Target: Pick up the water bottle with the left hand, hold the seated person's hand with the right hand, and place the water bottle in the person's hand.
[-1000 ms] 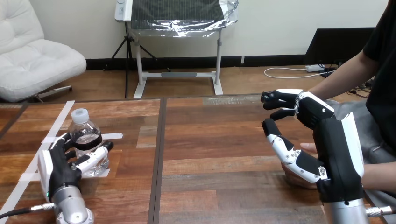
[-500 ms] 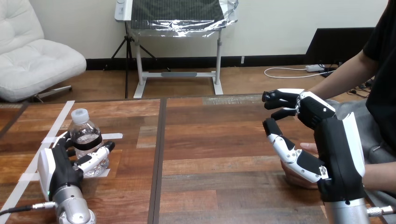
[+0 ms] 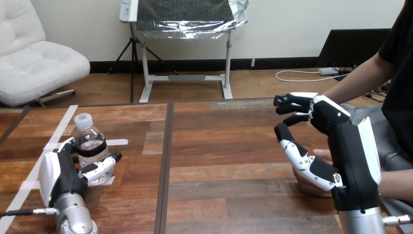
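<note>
- Head view: the water bottle (image 3: 88, 141) is seen standing upright on the wooden table (image 3: 219, 151), at its near left part, with the cap on top.
- Strips of white tape (image 3: 61, 129) are laid on the table around and under the bottle.
- The left hand (image 3: 61, 178) is placed against the bottle's lower half; its thumb is curled across the front of the bottle and its fingers (image 3: 68, 146) are still open at the bottle's left side, beside the dark label.
- The bottle's base appears to rest on the table, though the hand hides part of it, so this cannot be told for sure.
- The right hand (image 3: 348, 146) is raised at the table's right side, palm turned towards the left, with its fingers bent but spread apart from the thumb and nothing clasped between them.
- The person's hand (image 3: 309, 187) is held low at the right edge, just under the right hand's thumb; part of it is covered by the robot's palm.
- No finger of the right hand is seen curled round the person's hand.
</note>
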